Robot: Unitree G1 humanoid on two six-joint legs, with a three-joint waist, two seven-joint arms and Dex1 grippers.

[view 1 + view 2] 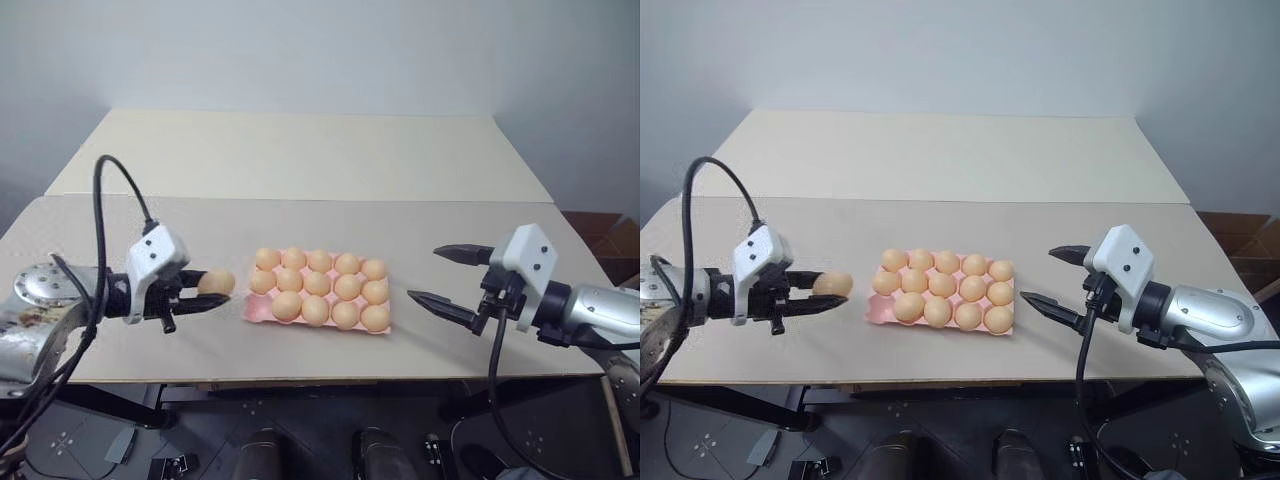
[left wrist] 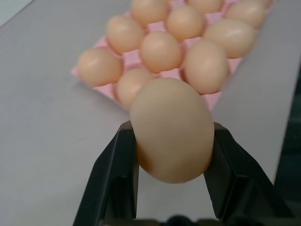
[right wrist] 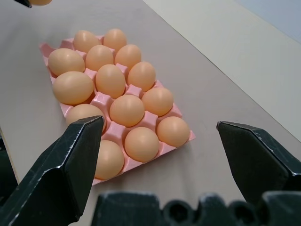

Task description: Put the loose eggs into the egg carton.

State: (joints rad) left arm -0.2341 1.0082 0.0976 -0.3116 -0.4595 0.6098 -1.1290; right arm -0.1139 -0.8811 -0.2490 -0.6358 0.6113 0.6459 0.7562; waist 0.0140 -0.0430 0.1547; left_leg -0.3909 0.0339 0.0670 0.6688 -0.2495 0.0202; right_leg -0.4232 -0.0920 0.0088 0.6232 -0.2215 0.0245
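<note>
1. The egg carton (image 1: pixel 318 305), pale pink, lies flat on the grey tabletop (image 1: pixel 200 225) near its front edge, roughly midway between the two arms.
2. Its cups hold fourteen eggs: the back and middle rows look full, while the front row holds four, with the cup at its front left corner bare.
3. The left gripper (image 1: pixel 205 297) hangs just left of the carton, above the tabletop, pinching one loose egg (image 1: pixel 216 283) between its two black fingers; the egg sits near that bare corner, apart from the carton.
4. The right gripper (image 1: pixel 446 277) hovers just right of the carton with its fingers spread wide and nothing between them, pointing toward the carton's right edge.
5. Behind the carton the grey tabletop runs bare up to a seam, where a second, cream-coloured tabletop (image 1: pixel 300 150) continues to the wall.
6. In front of the carton a narrow strip of surface remains before the front edge.
</note>
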